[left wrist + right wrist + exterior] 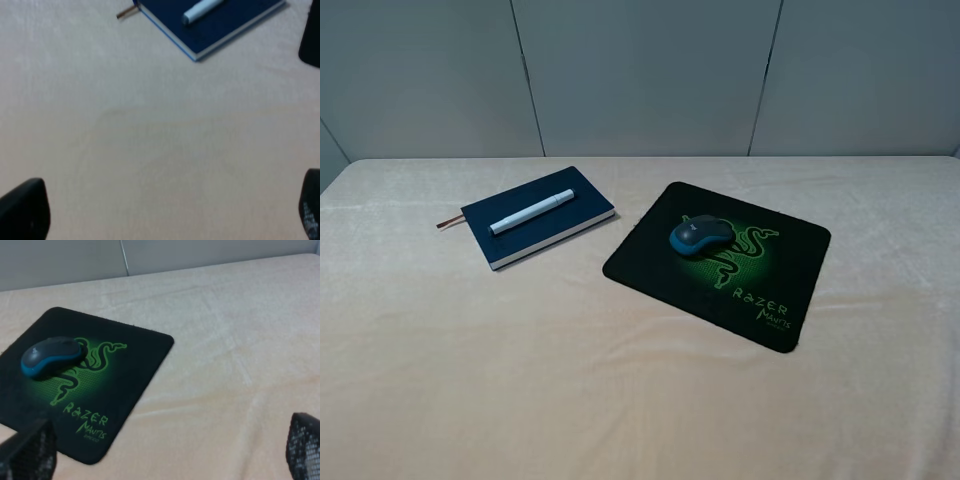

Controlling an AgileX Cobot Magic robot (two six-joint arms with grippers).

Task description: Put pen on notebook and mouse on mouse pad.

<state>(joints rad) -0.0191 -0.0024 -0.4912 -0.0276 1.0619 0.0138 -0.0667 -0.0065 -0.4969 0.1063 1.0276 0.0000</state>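
The white pen (531, 211) lies diagonally on top of the closed navy notebook (570, 222), left of the table's middle; both also show in the left wrist view, pen (201, 10) on notebook (225, 25). The dark grey and teal mouse (700, 235) rests on the black mouse pad (780, 270) with the green logo, right of middle, mouse (51, 356) on pad (135, 360). My left gripper (167, 215) hovers open over bare cloth short of the notebook. The right gripper (167, 455) is open too, apart from the pad. Neither arm appears in the exterior high view.
A cream cloth covers the table (620, 380). The notebook's reddish-brown ribbon (448, 222) sticks out of its left end. A grey panelled wall (640, 70) stands behind the far edge.
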